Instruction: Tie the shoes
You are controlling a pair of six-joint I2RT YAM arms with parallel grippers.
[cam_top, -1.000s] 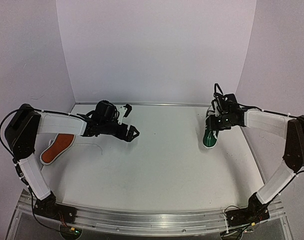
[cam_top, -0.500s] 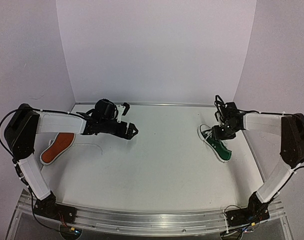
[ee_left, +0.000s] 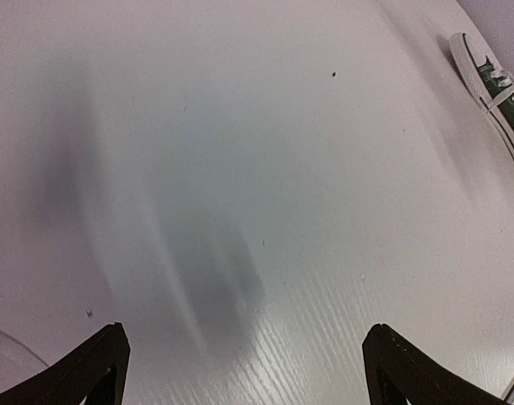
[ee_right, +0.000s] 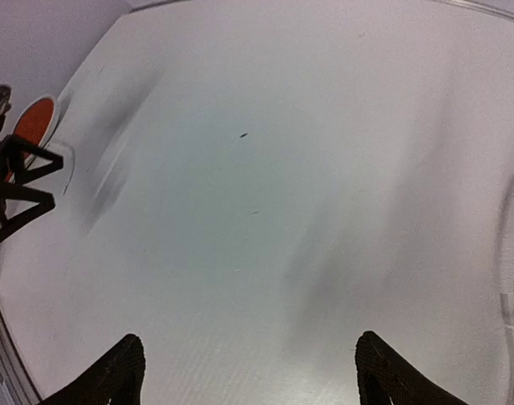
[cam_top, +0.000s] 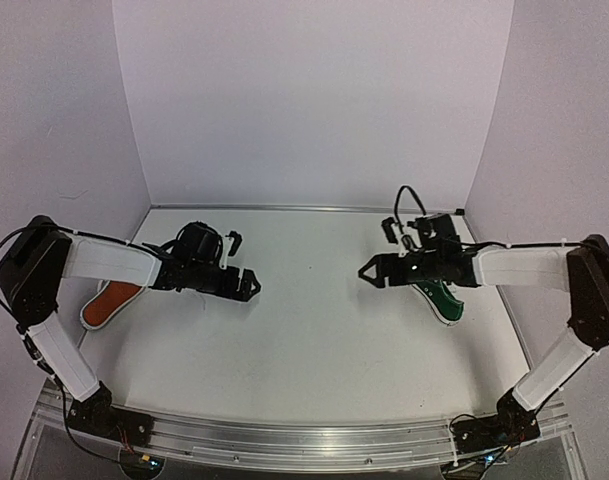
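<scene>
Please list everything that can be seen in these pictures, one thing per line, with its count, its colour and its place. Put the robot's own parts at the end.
green shoe: one, dark green with white sole rim, right side of the table, partly under the right arm.
orange-red shoe: one, orange-red with white rim, left side, partly under the left arm.
table: one, white, under everything.
walls: pale, behind and at both sides.
rail: one, metal, near edge.
left arm: one, white and black, reaching towards the middle.
right arm: one, white and black, reaching towards the middle.
left gripper: one, black, open, holds nothing.
right gripper: one, black, open, holds nothing.
</scene>
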